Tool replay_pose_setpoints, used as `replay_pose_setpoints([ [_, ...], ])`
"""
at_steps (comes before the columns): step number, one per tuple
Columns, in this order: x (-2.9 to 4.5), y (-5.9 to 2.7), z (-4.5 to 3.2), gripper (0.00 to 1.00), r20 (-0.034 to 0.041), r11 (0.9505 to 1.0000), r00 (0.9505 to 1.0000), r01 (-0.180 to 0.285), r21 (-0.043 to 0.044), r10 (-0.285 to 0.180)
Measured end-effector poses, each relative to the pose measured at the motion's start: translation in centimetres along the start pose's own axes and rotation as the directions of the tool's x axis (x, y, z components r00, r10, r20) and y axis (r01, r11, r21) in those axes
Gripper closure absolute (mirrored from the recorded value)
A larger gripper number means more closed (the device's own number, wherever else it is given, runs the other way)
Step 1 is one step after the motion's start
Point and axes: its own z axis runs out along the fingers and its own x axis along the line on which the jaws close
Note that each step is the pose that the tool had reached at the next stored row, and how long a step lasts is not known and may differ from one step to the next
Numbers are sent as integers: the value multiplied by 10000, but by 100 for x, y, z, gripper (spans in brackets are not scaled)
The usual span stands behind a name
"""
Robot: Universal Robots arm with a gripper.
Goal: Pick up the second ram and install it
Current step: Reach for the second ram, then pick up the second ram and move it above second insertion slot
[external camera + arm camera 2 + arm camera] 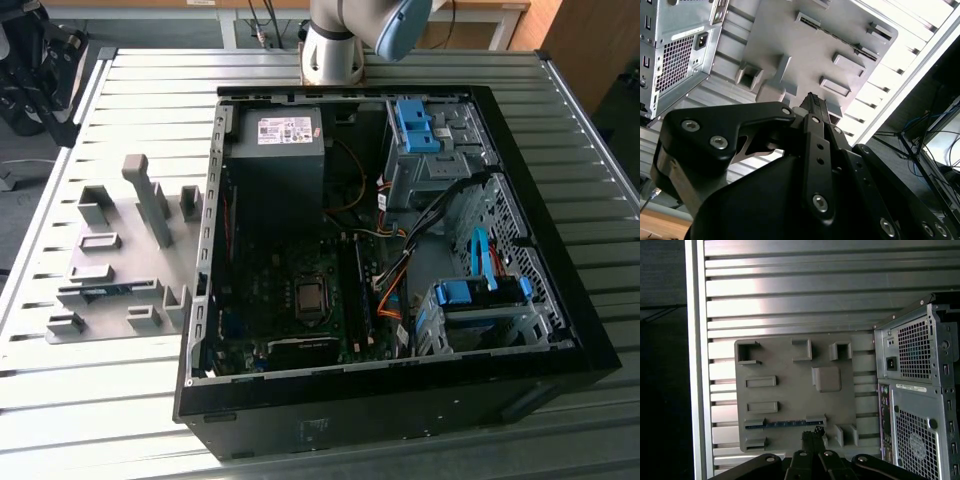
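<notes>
Pincer [812, 432] tips sit pressed together, holding nothing, and I hang over the gray tray [790, 365]. The second ram [782, 424] sits in a tray slot well away from my tips, on the exterior view's left of the computer case [400, 400]. Its long side runs left to right, near the tray's near edge.

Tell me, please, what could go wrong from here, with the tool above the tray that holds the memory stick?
The memory stick sits low between small blocks on the gray tray; the tool might bump a block or grip the thin stick crooked. In the computer case, orange cables run close beside the long black slots, so the stick could catch on them.
</notes>
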Motion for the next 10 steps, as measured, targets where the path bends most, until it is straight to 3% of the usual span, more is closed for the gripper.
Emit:
replay_pose_setpoints([
  [6,0,2,0,89,0,10000,10000,0,0,0],
  [10,0,77,8,89,-6,10000,10000,0,0,0],
])
